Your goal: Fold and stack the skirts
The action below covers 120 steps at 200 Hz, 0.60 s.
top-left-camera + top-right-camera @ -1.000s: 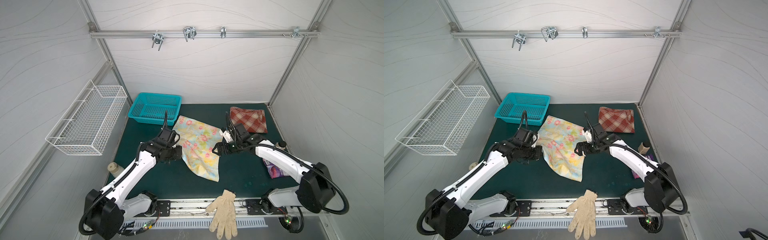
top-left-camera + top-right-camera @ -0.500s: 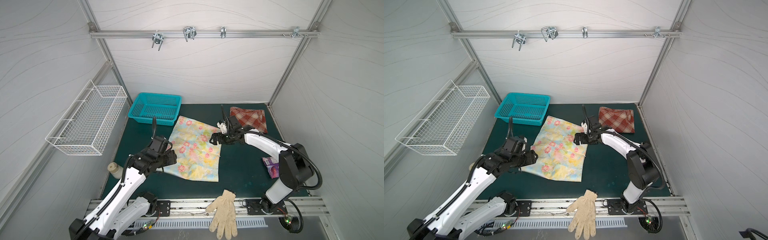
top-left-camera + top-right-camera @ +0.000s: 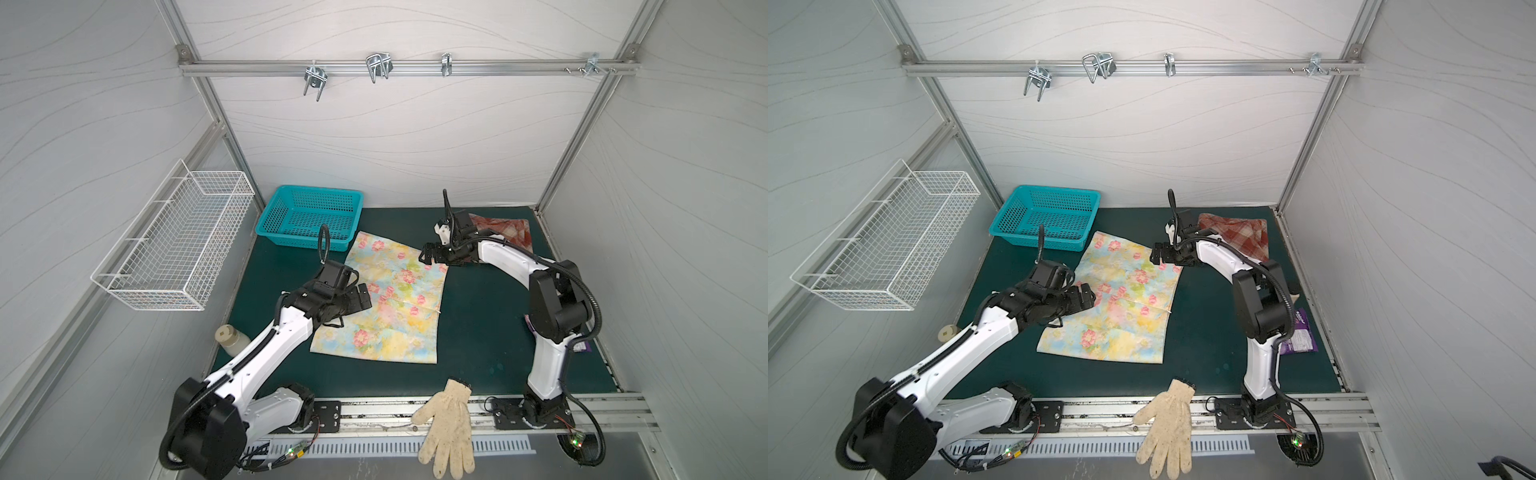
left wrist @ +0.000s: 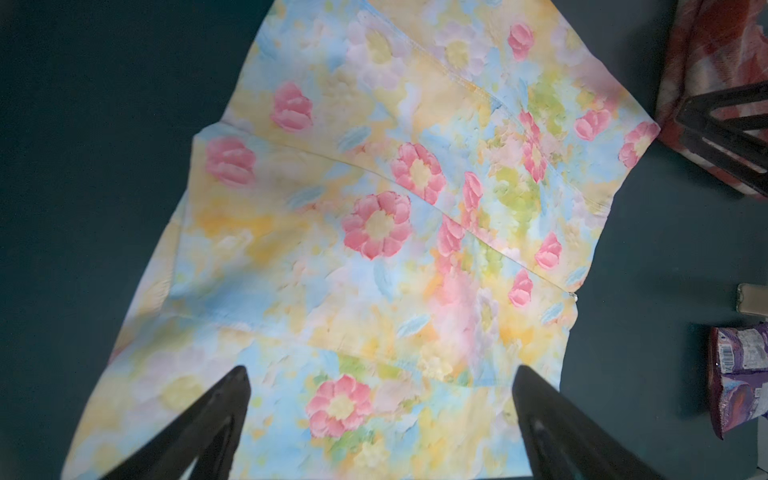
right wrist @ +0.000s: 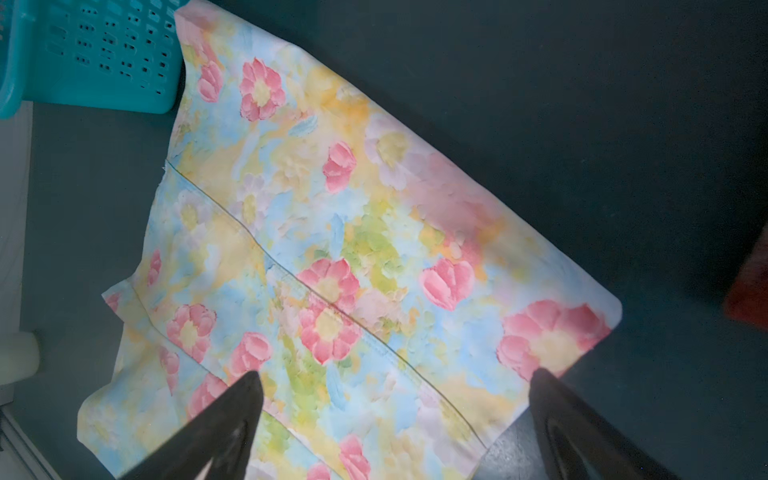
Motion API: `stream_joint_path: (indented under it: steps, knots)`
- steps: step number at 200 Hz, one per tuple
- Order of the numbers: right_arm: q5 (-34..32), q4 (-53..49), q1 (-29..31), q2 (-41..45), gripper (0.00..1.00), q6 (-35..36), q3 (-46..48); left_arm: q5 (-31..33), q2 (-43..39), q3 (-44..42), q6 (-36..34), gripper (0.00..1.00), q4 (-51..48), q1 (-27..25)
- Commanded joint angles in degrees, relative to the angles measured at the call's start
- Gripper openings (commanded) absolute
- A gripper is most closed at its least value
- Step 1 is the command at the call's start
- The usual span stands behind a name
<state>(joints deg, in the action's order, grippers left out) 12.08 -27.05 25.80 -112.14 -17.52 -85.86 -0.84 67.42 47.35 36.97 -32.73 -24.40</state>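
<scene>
Currently left gripper (image 4: 380, 374), right gripper (image 5: 395, 376): jaws spread wide, holding nothing, above flat pastel floral skirt (image 3: 395, 303); rust-red plaid skirt (image 3: 505, 228) apart.

White wavy-lined walls (image 3: 395, 137) enclose a dark green mat (image 3: 478, 332), with an aluminium rail (image 3: 498, 68) overhead.

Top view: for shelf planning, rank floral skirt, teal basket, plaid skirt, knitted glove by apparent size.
1. floral skirt
2. teal basket
Unranked: knitted glove, nearer the camera; plaid skirt, partly hidden by right arm.
</scene>
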Motion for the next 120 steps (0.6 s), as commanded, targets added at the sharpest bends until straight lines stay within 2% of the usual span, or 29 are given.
stream_joint_path:
  steps: [1, 44, 95, 120]
  knots:
    - [1.71, -1.25, -1.51, -3.96, 0.99, 0.57, -2.86, -1.79, 4.08, 3.89, 1.15, 0.99, 8.72, 0.15]
    - [1.95, -0.50, -3.89, -8.85, 0.99, 0.20, -5.21, -2.12, 12.45, 7.70, 0.43, 0.99, 10.95, 0.47]
    - [0.72, -0.22, -6.09, -11.92, 0.99, -0.14, -7.34, -1.88, 19.62, 9.45, -0.49, 0.99, 12.95, 1.20]
    - [2.11, 0.16, -6.41, -11.80, 0.99, -0.31, -6.86, -1.40, 22.95, 10.39, -0.78, 0.99, 13.36, 1.33]
